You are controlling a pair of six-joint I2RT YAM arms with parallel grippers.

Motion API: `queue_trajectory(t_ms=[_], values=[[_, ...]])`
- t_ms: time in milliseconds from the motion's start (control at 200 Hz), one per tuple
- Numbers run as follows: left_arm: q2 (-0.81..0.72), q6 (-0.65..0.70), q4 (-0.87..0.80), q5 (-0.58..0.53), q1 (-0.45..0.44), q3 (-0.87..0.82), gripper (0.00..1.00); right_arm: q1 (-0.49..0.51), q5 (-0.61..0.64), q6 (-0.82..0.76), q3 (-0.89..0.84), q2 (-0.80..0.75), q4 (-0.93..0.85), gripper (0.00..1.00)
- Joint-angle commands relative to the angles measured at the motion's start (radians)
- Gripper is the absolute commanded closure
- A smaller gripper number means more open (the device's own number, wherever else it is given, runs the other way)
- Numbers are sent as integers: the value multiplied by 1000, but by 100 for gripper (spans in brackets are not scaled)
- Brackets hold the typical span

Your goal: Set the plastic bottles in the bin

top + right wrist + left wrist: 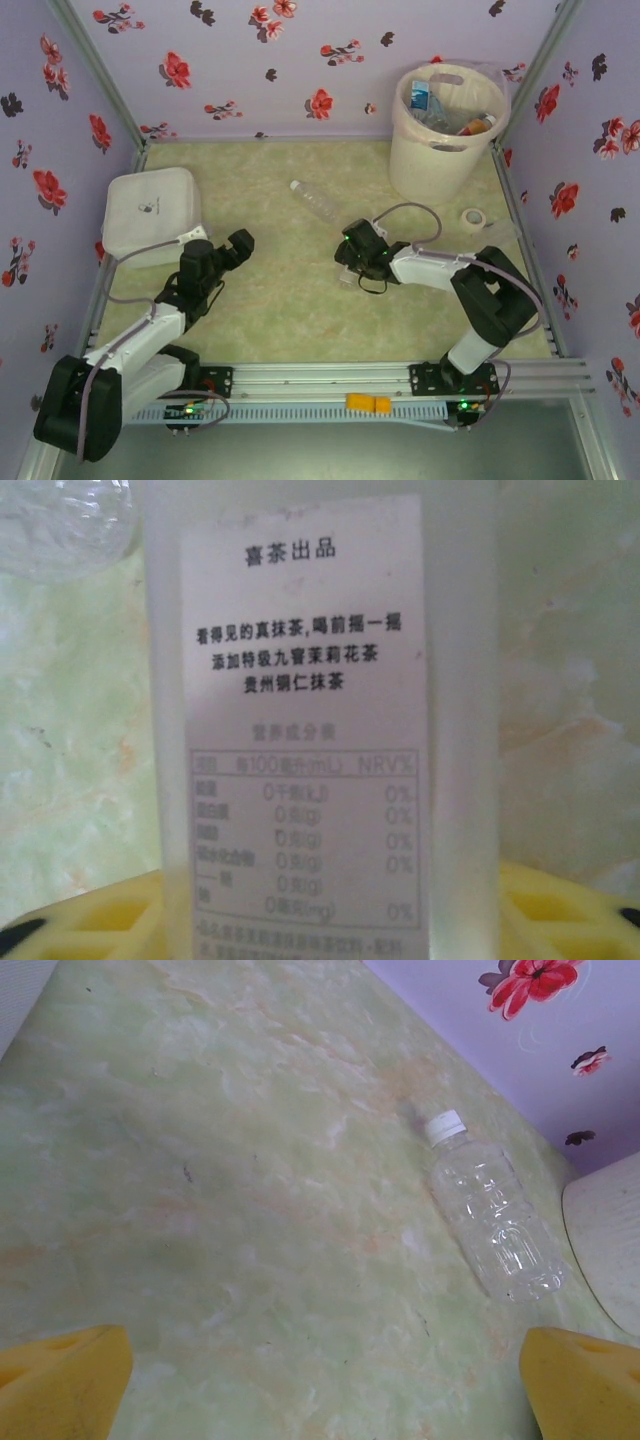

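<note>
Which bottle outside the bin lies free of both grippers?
The clear unlabelled bottle with the white cap, on its side mid-table. The other, white-labelled bottle sits in the right gripper.

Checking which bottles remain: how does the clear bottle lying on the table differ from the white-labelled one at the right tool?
The clear bottle is see-through and has no label; the labelled bottle has a milky body and a white printed label. The clear bottle lies alone on the table; the labelled bottle sits between the right tool's yellow fingers. Both are outside the bin.
</note>
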Motion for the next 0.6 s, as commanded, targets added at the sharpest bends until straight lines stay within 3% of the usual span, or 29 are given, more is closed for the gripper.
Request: queue_trajectory(t_ms=[0,355,595], values=[[3,-24,33,9,9,-9,0,7,30,-47,-17,-64,3,49],[-4,-33,22,30,9,15,0,-28,-39,-252,-69,-234,40,62],[49,-77,75,118,9,69,0,-231,-174,-422,-37,-436,-26,63]])
